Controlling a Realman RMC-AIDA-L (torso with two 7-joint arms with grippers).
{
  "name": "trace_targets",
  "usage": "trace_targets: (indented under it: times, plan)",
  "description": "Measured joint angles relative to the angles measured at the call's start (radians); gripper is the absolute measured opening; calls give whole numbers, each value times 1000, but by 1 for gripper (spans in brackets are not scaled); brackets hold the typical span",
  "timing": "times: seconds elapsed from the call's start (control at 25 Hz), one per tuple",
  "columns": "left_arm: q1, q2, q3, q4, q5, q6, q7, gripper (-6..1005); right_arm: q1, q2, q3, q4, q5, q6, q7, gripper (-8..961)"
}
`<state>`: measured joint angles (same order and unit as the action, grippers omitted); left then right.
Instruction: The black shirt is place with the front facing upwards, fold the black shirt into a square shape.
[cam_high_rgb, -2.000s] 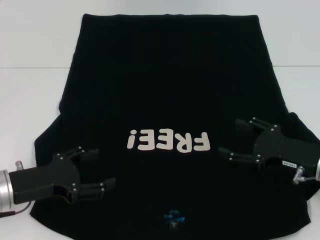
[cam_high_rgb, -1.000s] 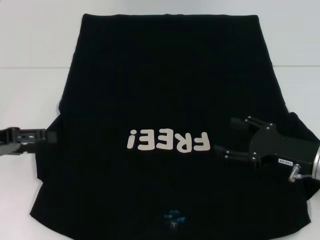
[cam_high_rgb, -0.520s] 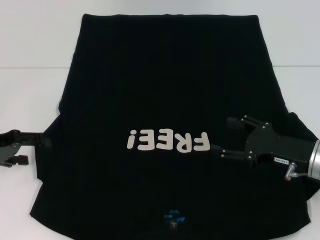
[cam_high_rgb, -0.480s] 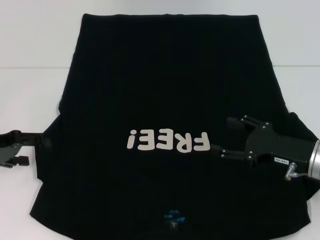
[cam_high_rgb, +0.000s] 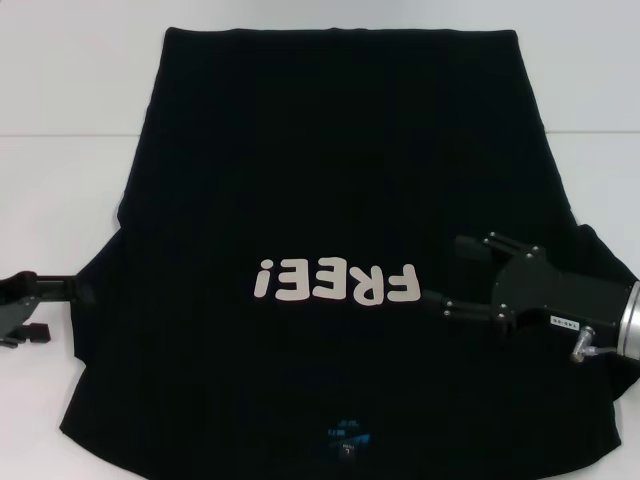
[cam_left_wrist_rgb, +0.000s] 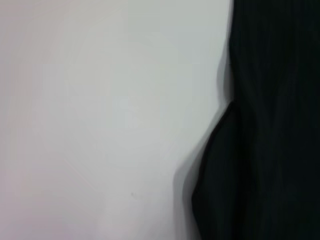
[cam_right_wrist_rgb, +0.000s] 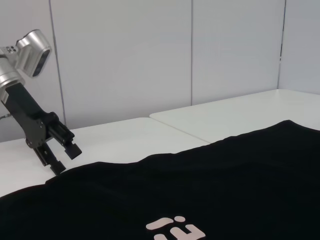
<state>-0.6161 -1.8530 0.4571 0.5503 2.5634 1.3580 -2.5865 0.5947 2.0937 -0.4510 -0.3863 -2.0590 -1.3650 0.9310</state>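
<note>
While the black shirt (cam_high_rgb: 340, 230) lies lengthwise up the table (cam_high_rgb: 60, 190), the left gripper (cam_high_rgb: 45, 308), open and empty, sits at its left sleeve edge, and the right gripper (cam_high_rgb: 465, 275) hovers spread and empty over its right side.

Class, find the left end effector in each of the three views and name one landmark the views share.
Head view: the left end effector sits at the picture's left edge, beside the black shirt's sleeve.
Left wrist view: not visible; only table and shirt edge.
Right wrist view: far off, poised above the shirt's far edge.
Shared landmark: the shirt's left-hand edge.
</note>
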Motion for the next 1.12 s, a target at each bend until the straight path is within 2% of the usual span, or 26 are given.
trace_targets:
  times: [1.12]
  plan:
    - [-25, -28, -1, -31, -33, -10, 5, 885, -7, 2, -2, 1, -1, -10, -5, 944]
